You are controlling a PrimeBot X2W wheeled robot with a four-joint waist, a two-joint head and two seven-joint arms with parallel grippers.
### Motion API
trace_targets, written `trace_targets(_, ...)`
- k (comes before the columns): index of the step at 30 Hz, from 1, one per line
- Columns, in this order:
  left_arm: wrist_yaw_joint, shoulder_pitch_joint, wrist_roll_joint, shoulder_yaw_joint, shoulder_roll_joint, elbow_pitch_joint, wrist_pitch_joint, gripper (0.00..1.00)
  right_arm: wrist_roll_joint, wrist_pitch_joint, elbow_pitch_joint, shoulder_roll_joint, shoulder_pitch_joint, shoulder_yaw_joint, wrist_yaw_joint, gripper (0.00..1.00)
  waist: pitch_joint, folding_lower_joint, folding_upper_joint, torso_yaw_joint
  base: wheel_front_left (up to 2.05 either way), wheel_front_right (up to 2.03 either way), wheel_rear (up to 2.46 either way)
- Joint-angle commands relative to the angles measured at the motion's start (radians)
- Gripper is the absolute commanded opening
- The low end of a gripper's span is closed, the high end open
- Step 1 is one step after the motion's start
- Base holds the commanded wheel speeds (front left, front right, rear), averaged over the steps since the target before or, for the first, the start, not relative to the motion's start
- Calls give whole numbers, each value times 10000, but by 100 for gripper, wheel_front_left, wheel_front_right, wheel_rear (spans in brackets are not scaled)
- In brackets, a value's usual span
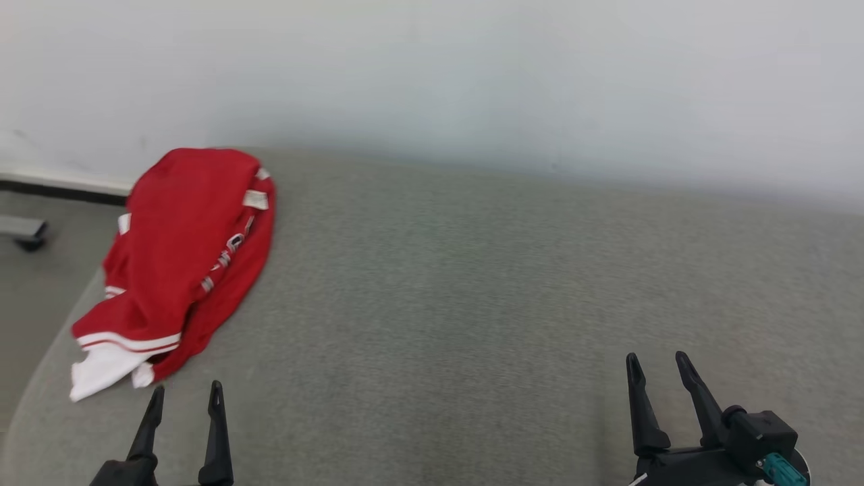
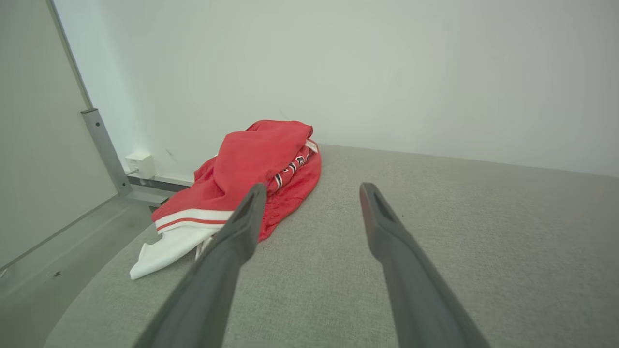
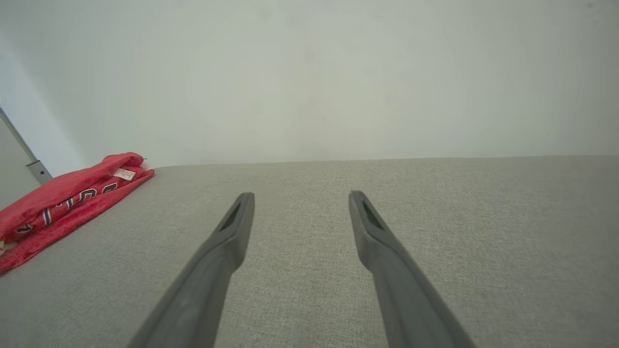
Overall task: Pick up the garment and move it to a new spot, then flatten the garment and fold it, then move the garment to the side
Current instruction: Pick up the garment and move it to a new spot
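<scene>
**Left pincer** [image 1: 187,386]: two long dark tapered fingers, matte, each with a slot near the tip. They are spread wide with nothing between them. It hovers at the bench's near edge by the left corner, just short of the garment's white hem.

**Right pincer** [image 1: 657,356]: same build, spread wide and empty, over the near right of the bench and well apart from the garment.

**Garment** [image 1: 189,250]: red knit with white trim, a red-and-white striped band and a strip of lettering. A small white label [image 1: 255,199] is turned outward. It lies along the bench's left edge towards the far left corner, as a soft, rounded, loosely doubled bundle with its white end trailing out nearest the left pincer.

**Bench** [image 1: 472,304]: grey woven cover, coarse and flat, with a rounded near left corner.

**Wall** [image 1: 432,67]: plain and pale, behind the far edge.

**Progress (judged):** the garment is bundled, not flat or squarely folded, and nothing is held. Pick-up, moving, flattening, folding and setting aside all appear to remain.
</scene>
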Motion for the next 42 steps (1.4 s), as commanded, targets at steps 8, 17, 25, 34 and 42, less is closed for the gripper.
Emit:
trace_targets(8, 259, 262, -42, 71, 171, -320, 308, 100, 139, 22, 35, -16, 192, 179, -21, 100, -143, 0, -1, 2109, 0, 0, 0)
trace_targets(17, 475, 543, -31, 177, 327, -601, 433, 100, 207, 42, 48, -18, 149, 427, -21, 100, -181, 0, -1, 2675, 0, 0, 0)
trace_targets(25, 629, 659, -162, 307, 402, -771, 429, 100, 174, 78, 49, -18, 95, 573, -21, 100, -112, 0, -1, 2692, 0, 0, 0)
trace_targets(34, 436, -733, -624, 534, 743, -682, 551, 100, -288, 311, -283, -19, -250, 288, -21, 100, 644, 0, -1, 1883, 0, 0, 0)
trace_targets(42, 136, -3563, -983, 800, 1588, -382, 944, 100, -933, 655, -1090, -215, -750, -444, -21, 100, 2247, 0, -1, 533, 0, 0, 0)
